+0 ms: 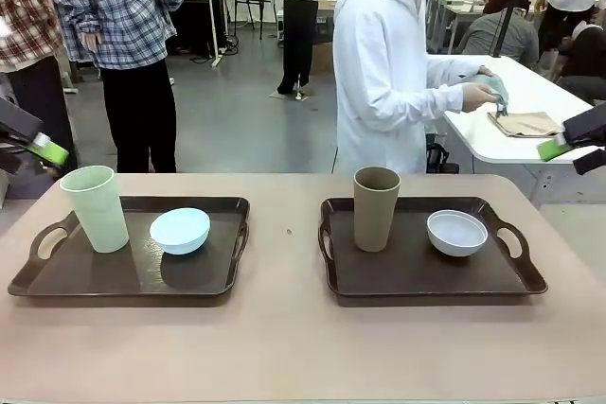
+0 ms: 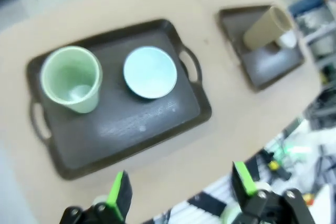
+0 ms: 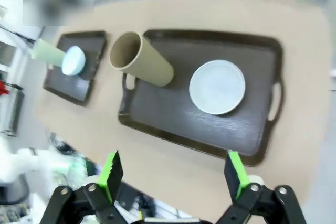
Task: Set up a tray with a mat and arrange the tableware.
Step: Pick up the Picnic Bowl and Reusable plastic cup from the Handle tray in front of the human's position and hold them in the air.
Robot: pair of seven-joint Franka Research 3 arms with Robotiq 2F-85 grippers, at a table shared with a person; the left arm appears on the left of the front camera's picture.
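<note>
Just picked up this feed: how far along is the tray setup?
Looks done: the left dark brown plastic tray holds the pale green plastic tumbler and light blue round bowl; the right tray holds the brown plastic tumbler and white round bowl. In hand: nothing; left gripper and right gripper hover, jaws open. Remaining: no mat lies on either tray; the person handles folded cloths.

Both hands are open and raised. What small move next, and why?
Probably lower the left hand over the green cup to clear its tray: no mat lies under the cup and blue bowl, and the person is handling folded cloths at the side table.
</note>
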